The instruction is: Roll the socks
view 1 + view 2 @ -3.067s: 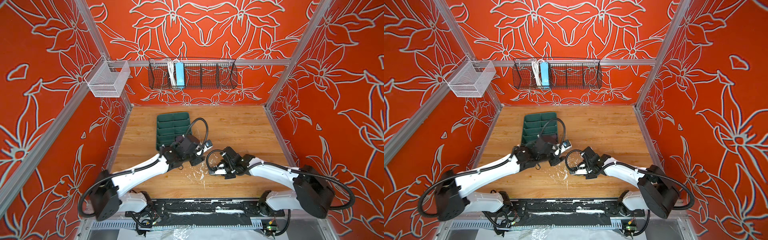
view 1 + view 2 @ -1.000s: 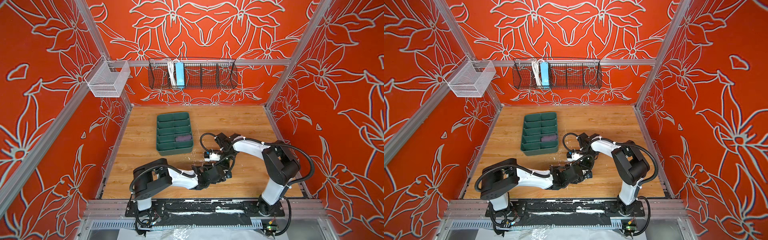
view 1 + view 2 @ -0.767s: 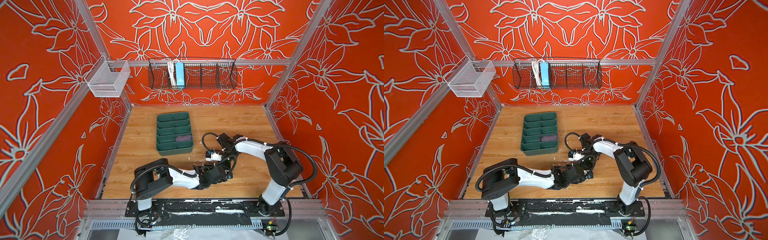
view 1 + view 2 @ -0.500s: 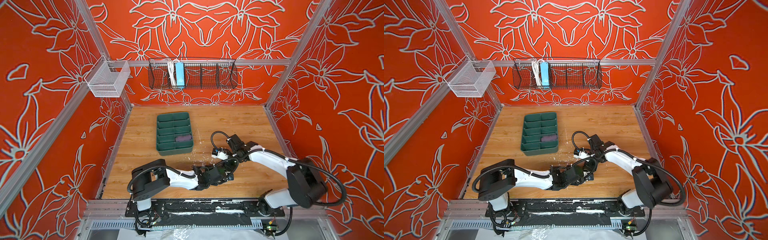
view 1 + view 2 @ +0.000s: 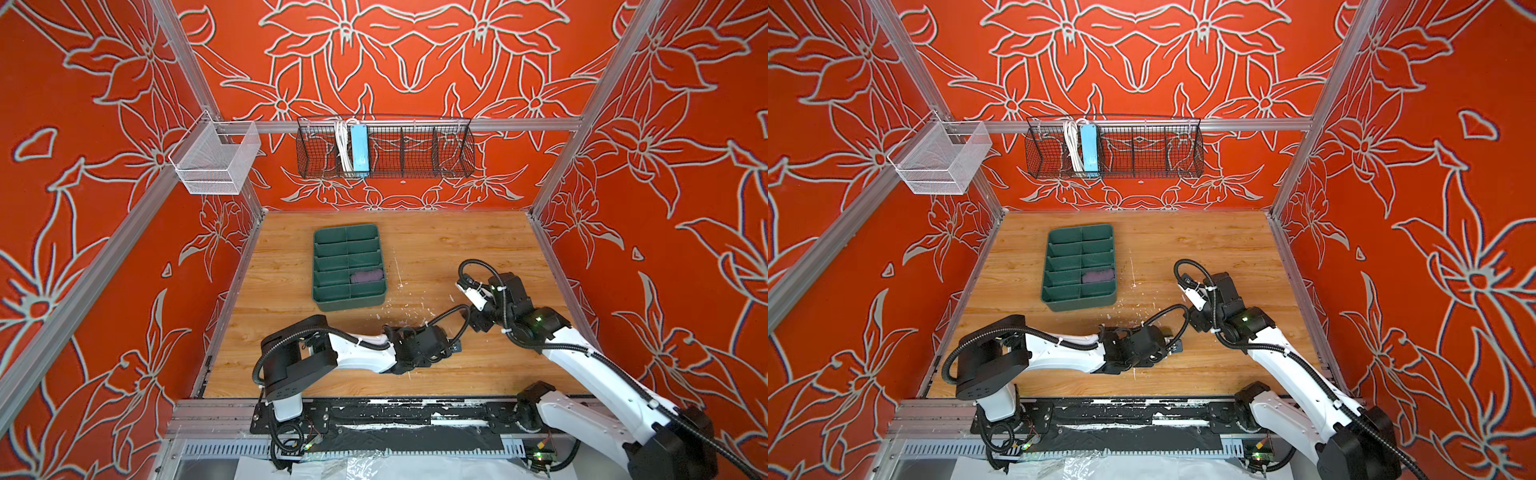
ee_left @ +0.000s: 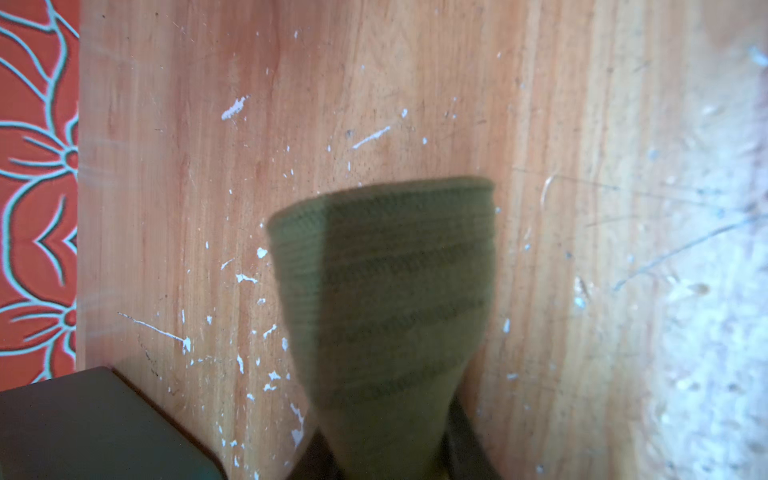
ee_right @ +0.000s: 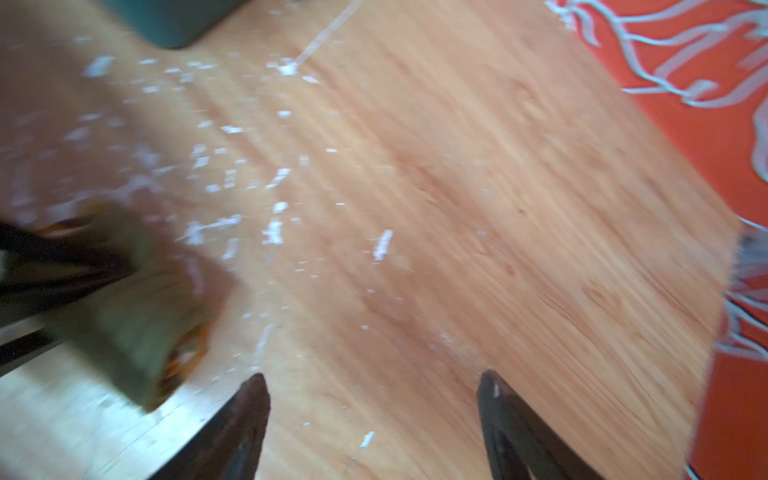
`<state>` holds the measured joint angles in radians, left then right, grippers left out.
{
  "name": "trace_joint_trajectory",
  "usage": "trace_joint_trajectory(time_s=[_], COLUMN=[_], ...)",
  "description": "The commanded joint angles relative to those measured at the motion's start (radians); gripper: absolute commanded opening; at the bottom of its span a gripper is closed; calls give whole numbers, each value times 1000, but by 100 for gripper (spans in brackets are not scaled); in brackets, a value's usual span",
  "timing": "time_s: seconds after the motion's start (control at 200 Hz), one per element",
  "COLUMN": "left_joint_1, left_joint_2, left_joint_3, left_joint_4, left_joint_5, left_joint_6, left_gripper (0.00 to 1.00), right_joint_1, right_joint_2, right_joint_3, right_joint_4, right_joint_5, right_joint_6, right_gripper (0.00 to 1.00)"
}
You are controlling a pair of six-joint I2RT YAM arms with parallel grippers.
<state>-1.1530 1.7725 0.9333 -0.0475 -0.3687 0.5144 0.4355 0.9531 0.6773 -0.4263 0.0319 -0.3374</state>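
The olive green sock (image 6: pixel 386 291), ribbed and rolled into a bundle, sits pinched between the jaws of my left gripper (image 6: pixel 386 457) just above the wooden table. In the right wrist view the same olive sock (image 7: pixel 129 324) shows blurred, with an orange-brown inner edge. The left gripper (image 5: pixel 451 345) lies low at the table's front middle in both top views and hides that sock there. My right gripper (image 7: pixel 374 399) is open and empty, a little to the right of the sock. The purple sock (image 5: pixel 365 275) lies rolled in a compartment of the dark green tray (image 5: pixel 328 301).
The tray (image 5: pixel 1059 301) stands left of centre on the table. White scuff marks (image 5: pixel 409 309) speckle the wood between the tray and the grippers. A black wire basket (image 5: pixel 415 149) holding a blue power strip and a white mesh basket (image 5: pixel 216 166) hang on the walls.
My right gripper has opened and drawn back to the right, away from the olive sock. The left gripper has stayed low at the front, closing slightly on the sock.
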Motion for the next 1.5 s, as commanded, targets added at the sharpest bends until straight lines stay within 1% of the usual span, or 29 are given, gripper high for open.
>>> trace_joint_trajectory(time_s=[0.0,0.1,0.17,0.275,0.335,0.395,0.465,0.505,0.596,0.636,0.666,0.741,0.811,0.876,0.951,1.101,1.156,1.301,1.441,1.491], left_joint_1=[29,74,106,164,202,239,277,295,329,338,343,349,351,351,351,351,350,351,351,351], left_joint_2=[35,78,133,225,269,306,330,345,393,412,426,444,454,458,462,465,462,466,479,480], left_joint_3=[43,168,263,387,436,479,498,510,560,580,591,596,596,595,594,598,592,587,608,611], left_joint_4=[-224,-406,-525,-655,-700,-742,-759,-769,-821,-839,-849,-848,-845,-840,-834,-841,-834,-824,-851,-856], left_joint_5=[126,302,404,560,620,692,753,777,824,834,843,855,864,867,868,878,888,917,915,910], left_joint_6=[-21,-57,-87,-129,-159,-162,-160,-163,-158,-154,-151,-148,-146,-148,-149,-147,-151,-151,-142,-141], left_gripper=[0,0,0,0,0,0,0,0,0,0,0,0,0,0,0,0,0,0,0,0], right_joint_1=[-12,-19,-20,-20,-20,-20,-20,-19,-17,-16,-12,17,86,159,205,212,212,213,211,210], right_joint_2=[-65,-167,-252,-388,-457,-520,-567,-577,-525,-476,-434,-340,-272,-211,-130,16,57,139,185,207], right_joint_3=[-25,-52,-70,-104,-121,-139,-154,-157,-145,-136,-130,-121,-111,-114,-128,-174,-195,-222,-236,-233], right_joint_4=[99,168,192,174,143,89,1,-71,-251,-320,-348,-350,-302,-206,-76,150,227,338,415,417], right_joint_5=[197,287,302,192,113,-14,-182,-284,-495,-556,-576,-546,-447,-351,-303,-280,-254,-158,-118,-112], right_joint_6=[154,272,318,306,275,196,78,-10,-214,-305,-361,-441,-508,-560,-606,-636,-644,-668,-683,-697], right_gripper=[79,79,77,74,73,71,70,69,69,68,67,64,64,64,64,62,63,64,66,67])
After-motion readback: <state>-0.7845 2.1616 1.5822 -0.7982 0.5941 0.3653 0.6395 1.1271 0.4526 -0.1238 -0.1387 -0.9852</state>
